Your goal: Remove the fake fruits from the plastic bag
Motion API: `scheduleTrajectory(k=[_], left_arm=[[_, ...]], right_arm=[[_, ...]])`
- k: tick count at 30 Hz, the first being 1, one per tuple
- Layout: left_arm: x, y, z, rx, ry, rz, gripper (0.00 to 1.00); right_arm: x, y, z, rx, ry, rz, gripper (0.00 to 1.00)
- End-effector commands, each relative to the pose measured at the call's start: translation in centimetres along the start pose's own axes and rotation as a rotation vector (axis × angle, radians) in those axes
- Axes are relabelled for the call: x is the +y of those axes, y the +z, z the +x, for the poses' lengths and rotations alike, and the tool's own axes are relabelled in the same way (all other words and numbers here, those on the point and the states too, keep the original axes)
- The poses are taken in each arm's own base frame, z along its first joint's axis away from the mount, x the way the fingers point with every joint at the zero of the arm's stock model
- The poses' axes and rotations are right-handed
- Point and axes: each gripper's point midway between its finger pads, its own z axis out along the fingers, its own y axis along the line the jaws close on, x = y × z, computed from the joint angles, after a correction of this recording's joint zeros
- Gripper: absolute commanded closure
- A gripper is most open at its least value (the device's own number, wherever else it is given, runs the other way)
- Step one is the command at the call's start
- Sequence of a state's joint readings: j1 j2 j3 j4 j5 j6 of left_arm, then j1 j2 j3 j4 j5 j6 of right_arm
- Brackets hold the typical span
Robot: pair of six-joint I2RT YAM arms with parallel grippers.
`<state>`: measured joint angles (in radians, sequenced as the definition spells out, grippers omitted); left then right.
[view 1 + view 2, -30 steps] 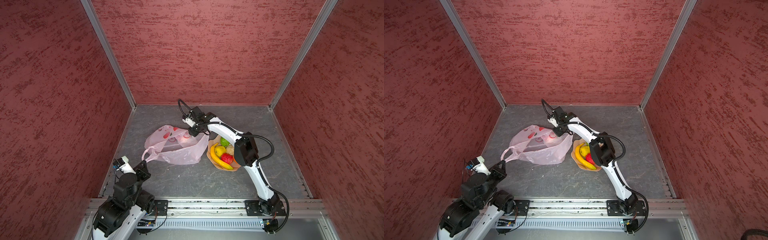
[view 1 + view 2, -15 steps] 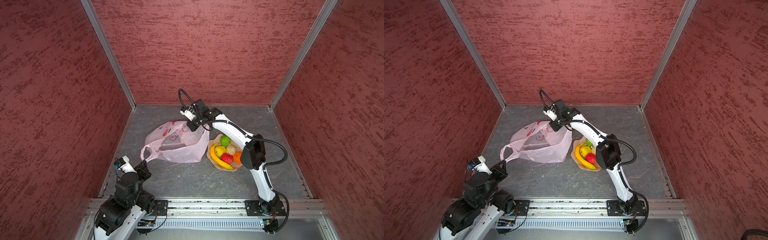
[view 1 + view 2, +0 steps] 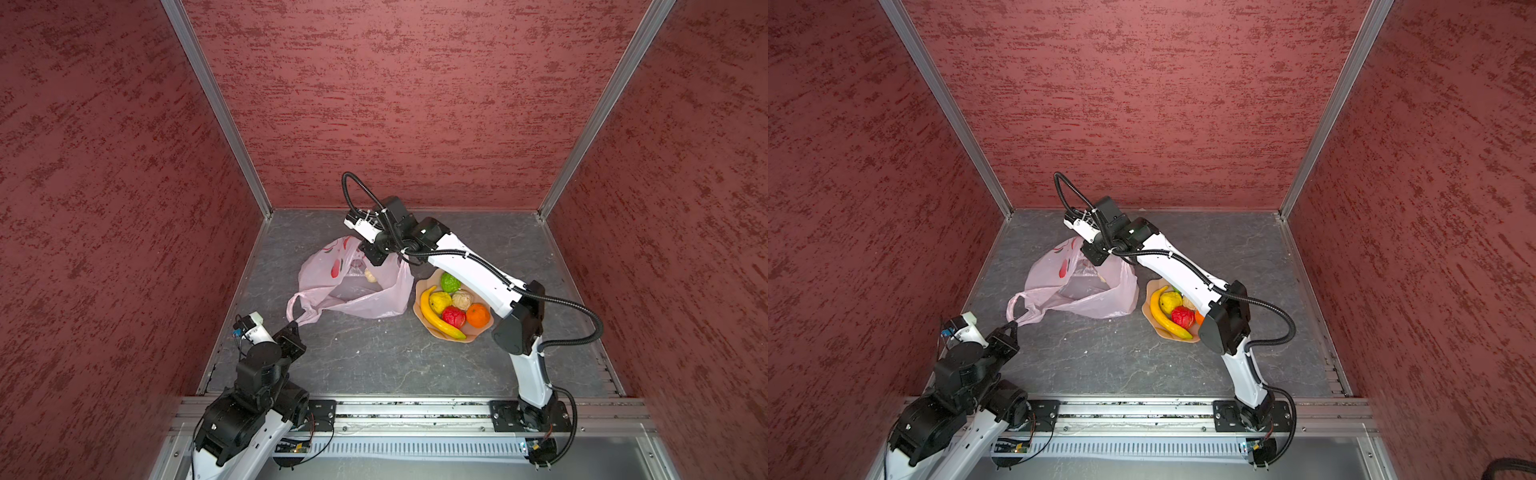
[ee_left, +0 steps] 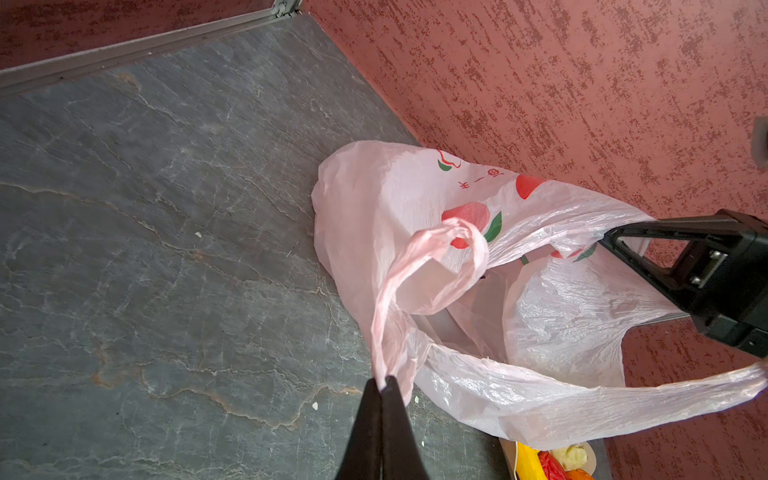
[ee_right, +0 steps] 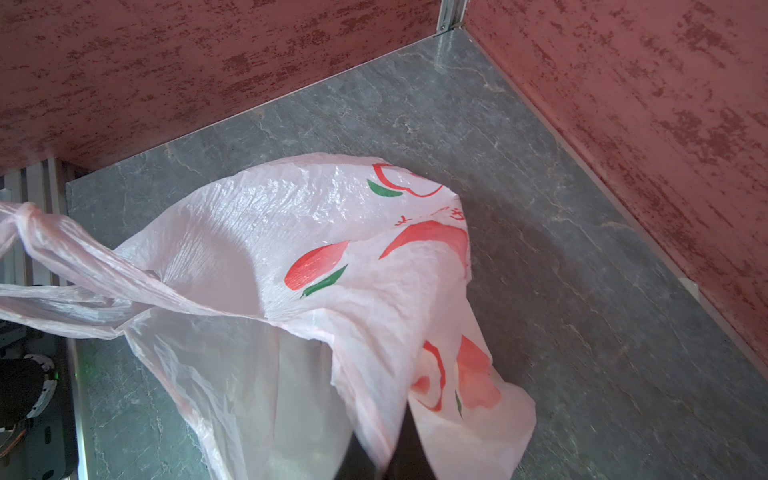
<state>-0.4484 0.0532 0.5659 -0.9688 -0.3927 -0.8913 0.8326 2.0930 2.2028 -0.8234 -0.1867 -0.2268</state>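
Grey veined worktop (image 3: pixel 374 361), red mottled walls (image 3: pixel 415 104) all round; left tool (image 4: pixel 384 379) clamps the plastic bag (image 3: pixel 357 297) by a handle, right tool (image 3: pixel 371 257) pinches its rim.

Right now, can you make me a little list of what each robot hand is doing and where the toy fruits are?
left gripper: jaws shut on a loop handle of the thin pale-pink plastic bag
right gripper: jaws shut on the bag's far rim, holding it up
small colourful toy fruits: six in the peach wavy-edged dish
dish: on the grey tabletop, beside the bag
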Motion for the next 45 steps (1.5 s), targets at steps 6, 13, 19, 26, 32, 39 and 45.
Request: scheduleTrajectory(k=[6, 13, 19, 26, 32, 39, 45], left_arm=[[2.9, -0.2, 1.1, 0.039, -0.115, -0.140, 1.00], [3.6, 0.2, 1.7, 0.076, -0.147, -0.236, 1.00], [3.2, 0.5, 2.3, 0.105, -0.153, -0.229, 1.00], [3.7, 0.2, 2.5, 0.109, -0.155, -0.229, 1.00], [3.2, 0.5, 2.9, 0.127, -0.163, -0.206, 1.00], [2.9, 0.5, 3.6, 0.164, -0.198, -0.181, 1.00], [2.0, 0.2, 5.8, 0.279, -0.247, -0.127, 1.00]], right_arm=[[7.3, -2.3, 1.9, 0.046, -0.042, -0.120, 1.00], [11.2, -3.6, 4.3, 0.066, -0.006, -0.143, 1.00], [10.6, -4.3, 4.8, 0.062, 0.009, -0.102, 1.00], [11.6, -5.5, 4.5, 0.006, 0.040, -0.130, 1.00], [10.0, -5.9, 5.8, 0.060, 0.036, -0.034, 1.00], [9.7, -6.2, 8.6, 0.132, 0.044, -0.010, 1.00], [8.4, -7.1, 12.3, 0.192, 0.122, 0.079, 0.97]])
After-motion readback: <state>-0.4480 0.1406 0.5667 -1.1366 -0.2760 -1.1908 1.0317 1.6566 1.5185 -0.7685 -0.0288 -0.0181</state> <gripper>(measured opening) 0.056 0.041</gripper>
